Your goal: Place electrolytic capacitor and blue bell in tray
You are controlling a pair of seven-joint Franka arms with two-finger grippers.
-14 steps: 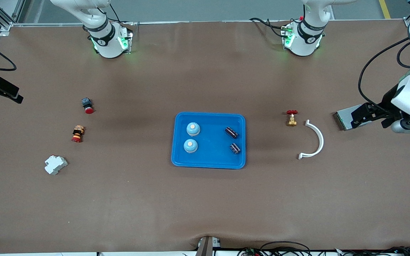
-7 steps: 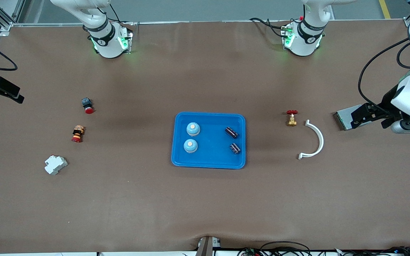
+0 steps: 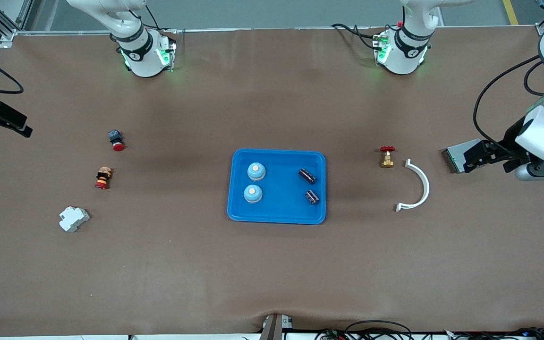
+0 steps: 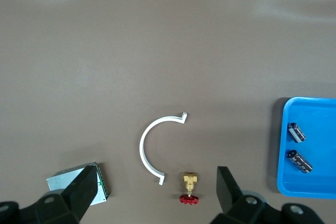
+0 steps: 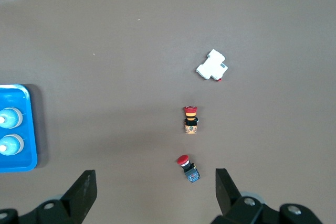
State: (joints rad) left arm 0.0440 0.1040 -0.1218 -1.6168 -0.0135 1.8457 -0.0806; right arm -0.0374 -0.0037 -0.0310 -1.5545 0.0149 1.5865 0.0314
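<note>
The shallow bright-blue rectangular plastic tray (image 3: 276, 215) sits mid-table, and everything else reads off it. Nearest the front camera, toward the right arm's end of the table from the tray, lies a white moulded plastic block (image 3: 73, 219). Inside the tray, the nearer pale-blue dome bell (image 3: 253, 193) and the nearer dark cylindrical electrolytic capacitor (image 3: 312, 197) lie at about the same depth, the bell on the side toward the right arm's end, the capacitor on the side toward the left arm's end. Just farther in the tray are the second pale-blue dome bell (image 3: 256, 171) and the second dark cylindrical capacitor (image 3: 307, 176), on the same sides.

Toward the left arm's end from the tray lies a white plastic half-ring clamp (image 3: 418, 186), with a small brass valve with a red handwheel (image 3: 387, 157) just beside it on the tray's side. Well apart from the tray at that end, a grey flat module with a green edge (image 3: 457, 157) lies under the left gripper (image 4: 152, 195), whose fingers stand wide apart and hold nothing.

Toward the right arm's end, a red-and-orange push-button (image 3: 103, 178) and, farther, a dark push-button with a red cap (image 3: 116, 140). The right gripper (image 5: 152, 192) hangs over that end with its fingers spread and empty.
</note>
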